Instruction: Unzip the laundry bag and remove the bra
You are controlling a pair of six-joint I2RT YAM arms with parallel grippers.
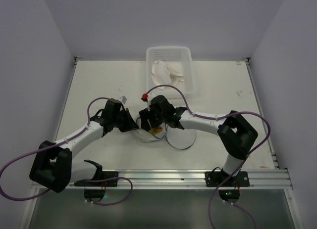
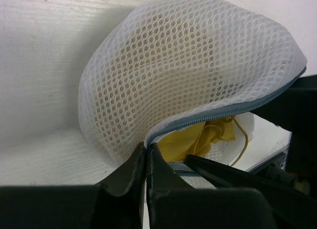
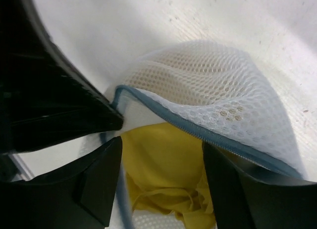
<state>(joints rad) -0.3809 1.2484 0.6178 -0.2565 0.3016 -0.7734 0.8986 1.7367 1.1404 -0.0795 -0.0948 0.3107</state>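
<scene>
Left gripper (image 2: 147, 152) pinched on bag (image 2: 188, 66) rim; right gripper (image 3: 162, 149) wide open astride bra (image 3: 158, 184): grab deep, lift clear.

Plain pale grey walls (image 1: 163, 19) enclose a white table (image 1: 94, 85) on three sides; an aluminium rail (image 1: 163, 178) runs along its near edge

robot test cell of a laboratory type. indicators: two jointed arms, the left arm (image 1: 74, 137) and the right arm (image 1: 205, 121), are bolted side by side to an aluminium rail (image 1: 163, 177) at the near edge of a white worktop (image 1: 223, 90). plain pale walls (image 1: 29, 66) enclose the worktop on the left, right and far sides. purple cables (image 1: 168, 85) loop along the arms. a white plastic basket (image 1: 168, 55) stands at the far edge. the worktop surface shows small marks.
</scene>
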